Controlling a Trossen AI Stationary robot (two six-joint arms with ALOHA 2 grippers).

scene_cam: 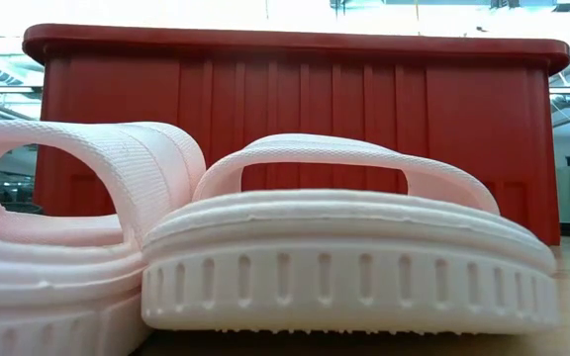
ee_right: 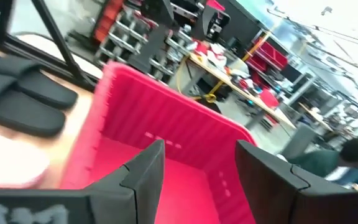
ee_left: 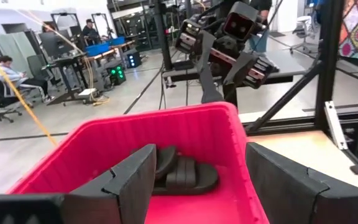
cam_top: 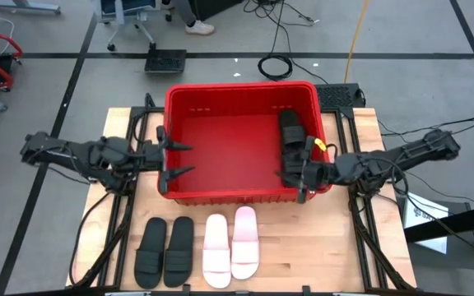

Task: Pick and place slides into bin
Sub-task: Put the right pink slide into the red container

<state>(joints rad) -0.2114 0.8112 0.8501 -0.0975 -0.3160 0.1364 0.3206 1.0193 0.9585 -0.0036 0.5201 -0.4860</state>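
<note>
Bin: the red bin (cam_top: 220,131) sits at the table's far middle, its long axis running left to right.
Slides inside: two black slides (cam_top: 291,131) lie against the bin's right wall, long axes running near to far.
Slides outside: a black pair (cam_top: 164,251) and a white pair (cam_top: 230,245) lie side by side in front of the bin, all lengthwise near to far.
Left gripper: the left gripper (cam_top: 181,158) hangs over the bin's left wall, fingers spread wide and empty.
Right gripper: the right gripper (cam_top: 290,176) hangs over the bin's right near corner, fingers apart and empty.
Low view only: the white slides (scene_cam: 349,257) fill the foreground, the bin wall behind them.
Left wrist view only: the black slides (ee_left: 182,173) rest on the bin floor.
</note>
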